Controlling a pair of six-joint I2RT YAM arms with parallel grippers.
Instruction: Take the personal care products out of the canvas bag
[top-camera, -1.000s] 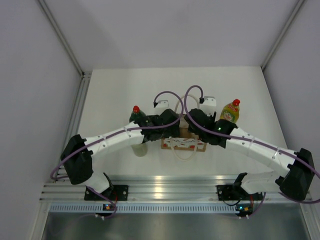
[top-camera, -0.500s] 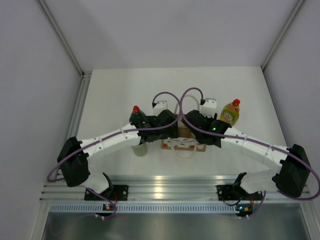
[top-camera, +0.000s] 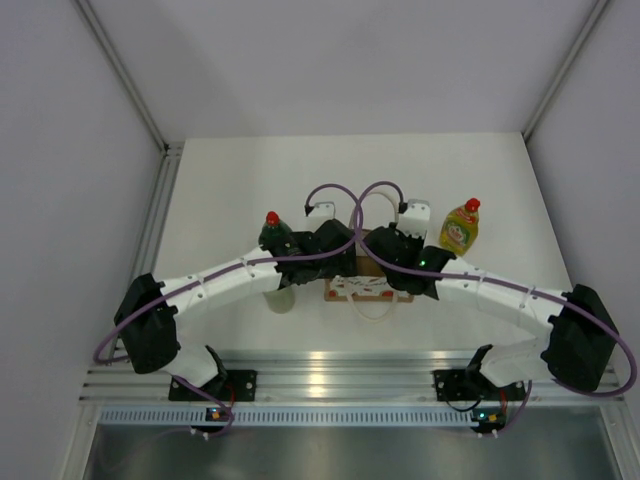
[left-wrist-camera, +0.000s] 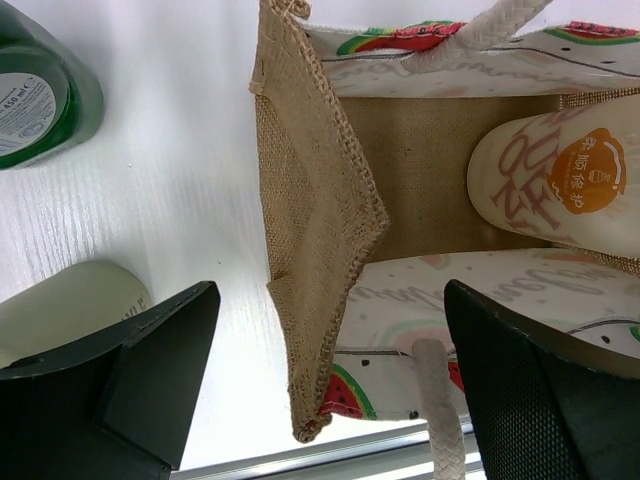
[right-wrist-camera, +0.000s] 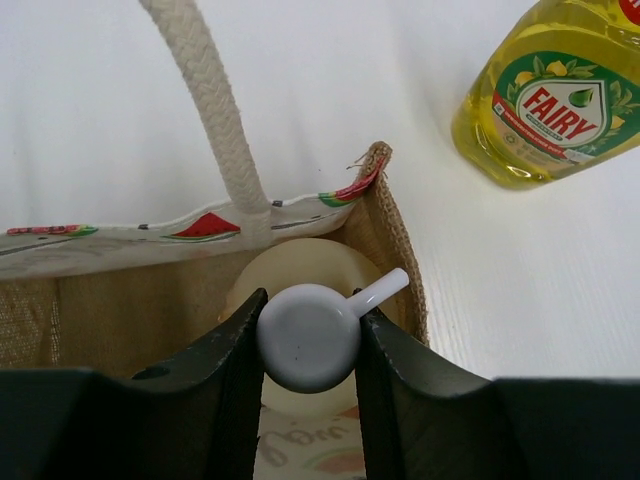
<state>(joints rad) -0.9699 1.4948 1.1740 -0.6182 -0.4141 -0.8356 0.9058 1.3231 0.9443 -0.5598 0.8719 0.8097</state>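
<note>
One cream bottle (right-wrist-camera: 296, 262) left in canvas bag (right-wrist-camera: 398, 235): its white cap (right-wrist-camera: 308, 345) has just been clamped by R hand (right-wrist-camera: 308, 330), so lift-out's judged ready; L hand (left-wrist-camera: 330, 300) is held open.

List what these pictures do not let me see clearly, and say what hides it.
- Top view: both arms cover most of the bag; its inside is mostly unseen.
- Right wrist view: the white cap and the right gripper hide most of the cream bottle.
- Left wrist view: the edge cuts off the green bottle's cap; a finger covers part of the pale bottle.
- Right wrist view: the edge cuts off the yellow bottle's top.
</note>
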